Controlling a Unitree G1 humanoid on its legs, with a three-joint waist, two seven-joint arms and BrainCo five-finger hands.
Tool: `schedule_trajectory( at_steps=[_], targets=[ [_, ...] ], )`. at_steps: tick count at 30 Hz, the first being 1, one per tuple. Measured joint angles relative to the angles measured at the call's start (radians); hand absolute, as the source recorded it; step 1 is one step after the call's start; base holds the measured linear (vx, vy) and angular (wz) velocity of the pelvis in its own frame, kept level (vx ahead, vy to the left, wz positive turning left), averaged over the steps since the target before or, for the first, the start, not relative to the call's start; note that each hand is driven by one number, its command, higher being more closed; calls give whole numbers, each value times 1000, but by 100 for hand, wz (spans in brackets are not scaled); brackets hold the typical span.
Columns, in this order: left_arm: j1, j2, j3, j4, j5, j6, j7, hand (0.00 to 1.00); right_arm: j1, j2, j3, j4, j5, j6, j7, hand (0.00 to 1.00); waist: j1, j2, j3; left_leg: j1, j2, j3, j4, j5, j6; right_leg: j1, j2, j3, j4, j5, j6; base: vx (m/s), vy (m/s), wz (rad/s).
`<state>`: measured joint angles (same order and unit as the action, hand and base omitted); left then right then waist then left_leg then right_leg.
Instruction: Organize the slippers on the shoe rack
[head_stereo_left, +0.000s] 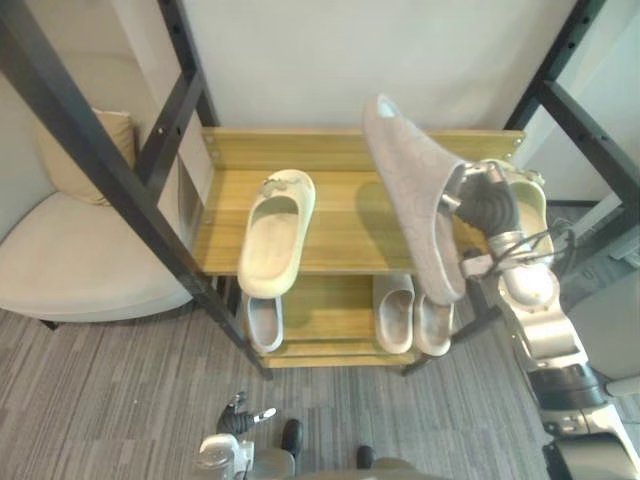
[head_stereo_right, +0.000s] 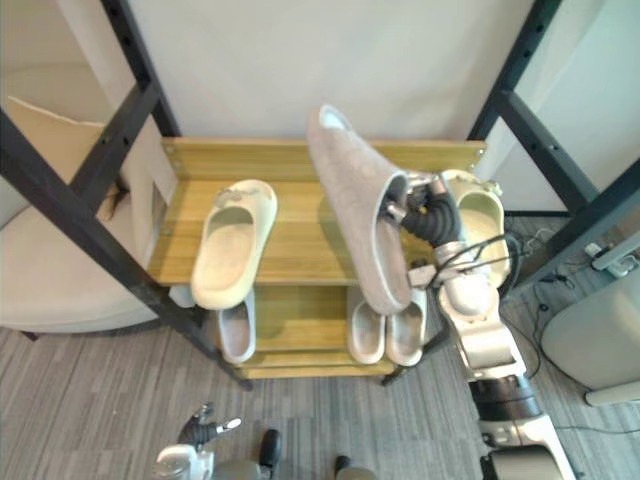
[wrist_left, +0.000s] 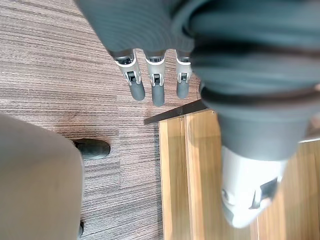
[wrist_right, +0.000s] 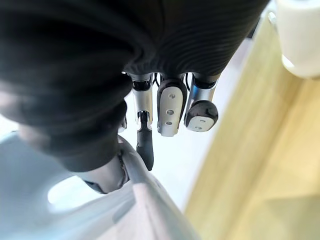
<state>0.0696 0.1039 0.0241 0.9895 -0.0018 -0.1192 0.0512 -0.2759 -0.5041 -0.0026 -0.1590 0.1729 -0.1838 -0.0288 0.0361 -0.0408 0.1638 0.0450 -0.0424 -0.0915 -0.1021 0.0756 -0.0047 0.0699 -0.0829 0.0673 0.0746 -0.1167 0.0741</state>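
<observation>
The right robot hand (head_stereo_left: 478, 203) grips a grey slipper (head_stereo_left: 412, 185) above the top shelf of the shoe rack (head_stereo_left: 340, 150), beside a cream slipper (head_stereo_left: 277, 232). The left robot hand (wrist_left: 157, 87) hangs open over the floor (wrist_left: 60, 60).

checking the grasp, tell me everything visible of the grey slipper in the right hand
The grey slipper is long, plain and looks like soft felt, a flat side facing the camera. It is held tilted above the top shelf, its far end highest. The right hand grips its edge, fingers curled round it.

Lower slippers (head_stereo_left: 395, 312) half under shelf (head_stereo_left: 340, 215), armchair (head_stereo_left: 70, 270) cropped
</observation>
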Motion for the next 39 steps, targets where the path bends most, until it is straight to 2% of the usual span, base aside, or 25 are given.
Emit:
schedule_trajectory(
  at_steps=[5,12,16,17,19,22,23,24,25,26,27,30,32,34,35,39],
  targets=[
    [18,0,-1,2,0,-1,-16,0,141,10,-13,-107,67,-28,88,100,-14,2,-29,16,1,4,0,0,0,14,0,2,1,0,0,1,-7,-1],
    [24,0,-5,21,19,-4,-24,0,274,26,9,-143,74,-45,180,100,-36,13,-40,52,2,7,0,-3,-5,42,1,0,7,-3,-2,-50,-13,-1],
    [23,7,-31,24,25,-8,-37,0,334,6,123,-141,66,-46,226,100,-36,20,-43,76,3,11,0,-8,-4,66,1,2,9,-9,-9,-74,-13,-1],
    [24,11,-49,24,31,-8,-38,0,335,-26,175,-138,64,-48,234,100,-34,32,-50,42,2,12,7,-8,-5,29,1,4,30,-21,-8,-108,-14,-2],
    [18,14,-59,23,36,-13,-39,0,332,-64,226,-135,61,-55,244,100,-30,31,-55,-15,-4,7,45,-8,-5,-27,-3,5,64,-28,-12,-79,1,12],
    [-21,26,-60,20,24,-27,-36,0,283,-111,327,-54,15,-59,245,100,-9,57,19,-129,-9,1,276,-91,-2,-56,8,-4,130,-26,-22,-84,7,11],
    [-23,27,-61,20,21,-28,-36,0,274,-119,341,-45,6,-58,244,100,-4,65,24,-147,-5,0,317,-108,-4,-61,13,-4,138,-27,-22,-141,-16,-7],
    [-23,32,-61,20,20,-29,-36,0,240,-149,388,-25,-19,-61,244,100,4,88,38,-214,12,-1,430,-162,-9,-89,37,-7,172,-35,-23,-114,-15,-9],
    [-22,41,-63,24,20,-28,-35,0,212,-164,416,-14,-26,-62,242,100,8,108,52,-244,23,-3,486,-186,-12,-109,51,-7,207,-48,-25,-213,-40,-8],
    [-13,44,-70,47,20,-23,-34,0,183,-178,448,-8,-55,-63,238,100,14,106,81,-284,30,-5,539,-214,-17,-153,62,-8,272,-73,-28,-125,-26,-1],
    [-10,45,-73,53,20,-21,-33,0,177,-179,454,-6,-57,-63,238,100,15,112,82,-294,30,-6,550,-217,-19,-164,63,-9,289,-79,-30,-214,-55,14],
    [-5,63,-80,83,1,-17,-26,0,104,-196,507,34,-91,-65,212,100,26,99,139,-398,16,-34,642,-229,-26,-284,61,-38,445,-139,-40,-206,-43,30],
    [-2,68,-95,112,-1,-2,-16,0,38,-206,530,67,-106,-65,195,100,42,89,188,-482,-1,-37,706,-230,-31,-384,42,-51,564,-178,-47,-197,-7,29],
    [5,67,-102,126,-2,2,-11,0,12,-206,529,70,-134,-65,166,100,49,86,199,-550,-13,-38,760,-232,-33,-450,27,-57,633,-200,-45,-146,11,22],
    [16,62,-101,127,-3,2,-10,0,-13,-205,529,70,-135,-65,146,100,53,91,213,-612,-18,-42,832,-255,-35,-506,25,-65,709,-228,-42,-128,28,17],
    [7,61,-100,119,-22,-1,-1,0,-59,-203,523,77,-167,-65,85,100,73,76,256,-725,-36,-30,928,-274,-37,-623,2,-68,839,-271,-23,-158,35,16]
  ],
)
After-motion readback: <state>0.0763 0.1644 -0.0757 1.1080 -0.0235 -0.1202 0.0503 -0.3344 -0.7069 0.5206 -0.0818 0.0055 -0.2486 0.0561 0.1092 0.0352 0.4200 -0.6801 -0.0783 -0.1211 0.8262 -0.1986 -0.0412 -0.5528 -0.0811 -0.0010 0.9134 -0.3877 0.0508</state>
